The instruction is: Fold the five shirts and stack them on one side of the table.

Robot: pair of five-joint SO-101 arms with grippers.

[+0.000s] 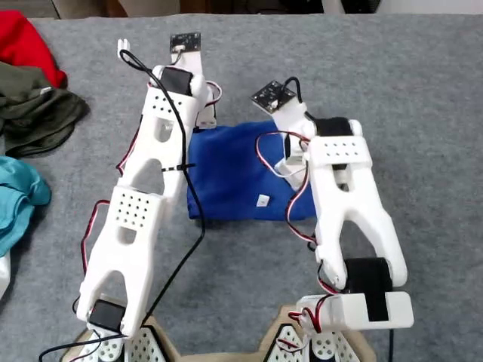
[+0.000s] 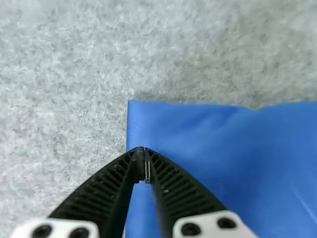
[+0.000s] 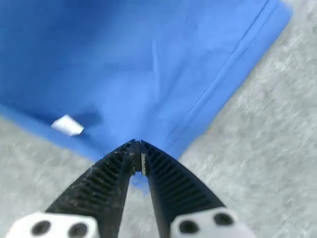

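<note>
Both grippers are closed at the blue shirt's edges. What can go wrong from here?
1. The left gripper and right gripper are shut right at the edges of the blue shirt; a shallow pinch may slip when lifted.
2. The black cable drapes across the shirt's edge and may snag or drag the fold.

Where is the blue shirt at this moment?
In the high view the blue shirt lies folded in the middle of the grey table, away from the heap of other shirts at the picture's left edge.
</note>
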